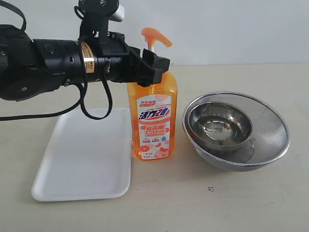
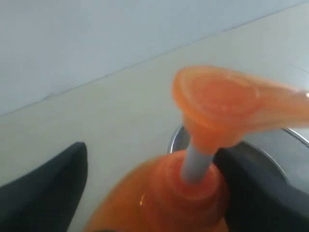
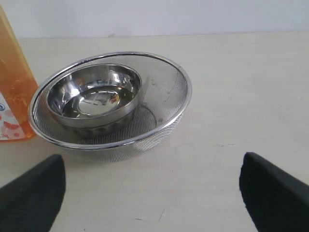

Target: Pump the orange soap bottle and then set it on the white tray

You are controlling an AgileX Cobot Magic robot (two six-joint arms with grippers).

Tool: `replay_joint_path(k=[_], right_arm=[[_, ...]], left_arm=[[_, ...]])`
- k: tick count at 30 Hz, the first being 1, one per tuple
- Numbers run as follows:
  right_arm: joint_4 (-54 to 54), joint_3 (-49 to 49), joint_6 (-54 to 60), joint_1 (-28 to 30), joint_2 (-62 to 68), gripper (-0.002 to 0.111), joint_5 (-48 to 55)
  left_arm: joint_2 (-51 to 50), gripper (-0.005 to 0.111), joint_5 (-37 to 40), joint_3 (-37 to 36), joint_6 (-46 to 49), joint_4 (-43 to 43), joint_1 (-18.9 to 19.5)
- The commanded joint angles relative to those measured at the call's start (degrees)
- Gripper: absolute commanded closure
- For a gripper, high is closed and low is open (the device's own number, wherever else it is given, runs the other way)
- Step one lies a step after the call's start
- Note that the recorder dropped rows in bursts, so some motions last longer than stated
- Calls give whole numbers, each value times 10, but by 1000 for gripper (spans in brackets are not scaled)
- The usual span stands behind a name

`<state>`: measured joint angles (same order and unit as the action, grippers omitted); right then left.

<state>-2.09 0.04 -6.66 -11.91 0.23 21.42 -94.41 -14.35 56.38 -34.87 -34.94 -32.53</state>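
The orange soap bottle (image 1: 153, 116) stands upright on the table, just right of the white tray (image 1: 84, 154). Its orange pump head (image 1: 155, 36) is raised on the white stem. My left gripper (image 1: 153, 64) reaches in from the left at the bottle's neck, below the pump head. In the left wrist view the bottle (image 2: 159, 198) fills the space between the jaws of the left gripper (image 2: 152, 162). One finger (image 2: 260, 188) is against the neck, the other finger (image 2: 43, 193) stands apart. My right gripper (image 3: 154, 193) is open over bare table.
Nested round steel bowls (image 1: 236, 128) sit to the right of the bottle, close to it; in the right wrist view these bowls (image 3: 108, 99) lie just ahead of the right gripper. The tray holds nothing. A black cable (image 1: 96, 104) hangs from the left arm over the tray's far edge.
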Motion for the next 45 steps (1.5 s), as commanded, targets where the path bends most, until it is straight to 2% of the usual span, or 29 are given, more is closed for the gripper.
replay_joint_path(k=[1,18,21,25,31,34,37,38,40,45], right_arm=[[0,0,1,4,-2,21,-2],[0,0,1,4,-2,21,-3],[0,0,1,4,-2,21,-3],[0,0,1,4,-2,21,-3],[0,0,1,4,-2,21,-3],[0,0,1,4,-2,21,-3],[0,0,1,4,-2,21,-7],[0,0,1,4,-2,21,-5],[0,0,1,4,-2,21,-5],[0,0,1,4,-2,21,-4]], left_arm=[[22,40,13,2,-2,-16,-2],[107,40,5,-100,-22,-86,-1],[126,40,2,-120,-22,-120,-1],[166,40,-52,-173,-15,-182,6],[184,41,-67,-204,-16,-229,17],[184,41,-103,-217,-18,-267,27],[184,48,-116,-220,-5,-274,30],[184,57,-157,-220,-5,-274,47],[184,67,-218,-224,-10,-281,71],[184,70,-289,-225,-38,-309,119]])
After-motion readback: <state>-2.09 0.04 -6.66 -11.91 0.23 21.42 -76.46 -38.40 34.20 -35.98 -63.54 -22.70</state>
